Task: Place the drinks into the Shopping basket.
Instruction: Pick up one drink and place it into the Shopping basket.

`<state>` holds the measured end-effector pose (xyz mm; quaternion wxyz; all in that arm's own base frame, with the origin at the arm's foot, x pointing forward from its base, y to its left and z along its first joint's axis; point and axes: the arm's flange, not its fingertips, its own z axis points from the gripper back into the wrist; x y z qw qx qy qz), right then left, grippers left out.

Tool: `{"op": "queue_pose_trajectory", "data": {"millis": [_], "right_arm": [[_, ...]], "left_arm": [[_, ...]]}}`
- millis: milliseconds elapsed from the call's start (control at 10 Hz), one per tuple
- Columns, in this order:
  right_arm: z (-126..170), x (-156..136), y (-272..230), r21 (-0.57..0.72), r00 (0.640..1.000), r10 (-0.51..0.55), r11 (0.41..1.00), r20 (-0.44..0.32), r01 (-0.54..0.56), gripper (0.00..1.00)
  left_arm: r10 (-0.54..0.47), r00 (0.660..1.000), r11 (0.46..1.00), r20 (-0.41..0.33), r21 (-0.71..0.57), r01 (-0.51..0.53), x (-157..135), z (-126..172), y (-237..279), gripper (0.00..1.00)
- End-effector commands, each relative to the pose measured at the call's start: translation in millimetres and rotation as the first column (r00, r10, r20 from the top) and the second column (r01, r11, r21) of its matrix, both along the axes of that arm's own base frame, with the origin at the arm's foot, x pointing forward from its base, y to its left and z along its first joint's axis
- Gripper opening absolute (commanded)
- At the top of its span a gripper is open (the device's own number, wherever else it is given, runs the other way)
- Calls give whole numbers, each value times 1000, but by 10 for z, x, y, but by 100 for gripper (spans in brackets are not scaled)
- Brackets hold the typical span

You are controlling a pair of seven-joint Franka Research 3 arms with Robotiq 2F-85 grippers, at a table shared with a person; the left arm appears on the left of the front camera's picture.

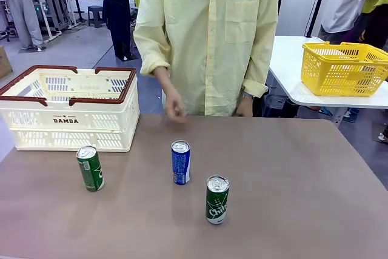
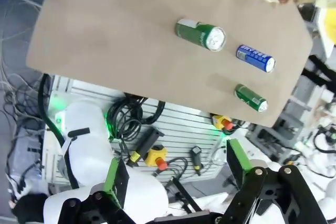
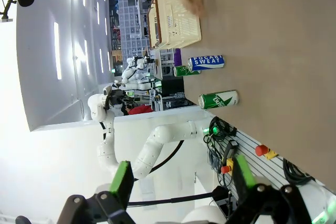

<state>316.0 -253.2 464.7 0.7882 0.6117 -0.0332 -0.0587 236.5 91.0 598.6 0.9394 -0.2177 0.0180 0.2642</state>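
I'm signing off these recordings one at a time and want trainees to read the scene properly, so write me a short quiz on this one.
1. How many drinks stand on the table, and in which colours?
2. True or false: the left gripper is shut on a can.
3. Which can stands nearest the Shopping basket?
A. the left green can
B. the blue can
C. the right green can

Key
1. Three: two green, one blue, all upright.
2. False: it is open and holds nothing.
3. A.
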Motion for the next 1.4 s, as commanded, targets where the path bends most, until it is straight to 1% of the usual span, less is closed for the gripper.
{"op": "queue_pose_trajectory", "data": {"millis": [0,100,200,300,500,600,700,800,900,1000,1100,1200,1300], "right_arm": [[54,-22,2,-7,1000,8,1000,-19,-8,100],[54,-22,2,-7,1000,8,1000,-19,-8,100],[54,-22,2,-7,1000,8,1000,-19,-8,100],[54,-22,2,-7,1000,8,1000,-19,-8,100],[54,-22,2,-7,1000,8,1000,-19,-8,100],[54,-22,2,-7,1000,8,1000,-19,-8,100],[54,-22,2,-7,1000,8,1000,-19,-8,100],[54,-22,2,-7,1000,8,1000,-19,-8,100],[54,-22,2,-7,1000,8,1000,-19,-8,100],[54,-22,2,-7,1000,8,1000,-19,-8,100],[54,-22,2,-7,1000,8,1000,-19,-8,100],[54,-22,2,-7,1000,8,1000,-19,-8,100],[54,-22,2,-7,1000,8,1000,-19,-8,100]], "left_arm": [[-59,998,992,25,116,56,430,126,-796,100],[-94,995,982,15,163,90,628,116,-1275,100],[-133,991,965,-5,230,131,779,42,-1784,100],[-147,989,945,-5,296,142,847,-60,-2293,100],[-203,979,905,8,384,185,860,-268,-3345,100],[-234,972,890,18,406,207,895,-381,-3757,100],[-262,964,888,51,403,220,896,-514,-4114,100],[-289,955,889,67,388,242,912,-687,-4416,100],[-342,939,875,34,377,304,903,-930,-4649,100],[-390,920,856,47,388,343,892,-1146,-4754,100],[-507,860,810,64,375,450,958,-1351,-4808,100],[-518,855,790,27,399,466,1043,-1557,-4827,100],[-525,851,777,19,418,471,1073,-1731,-4848,100]]}}
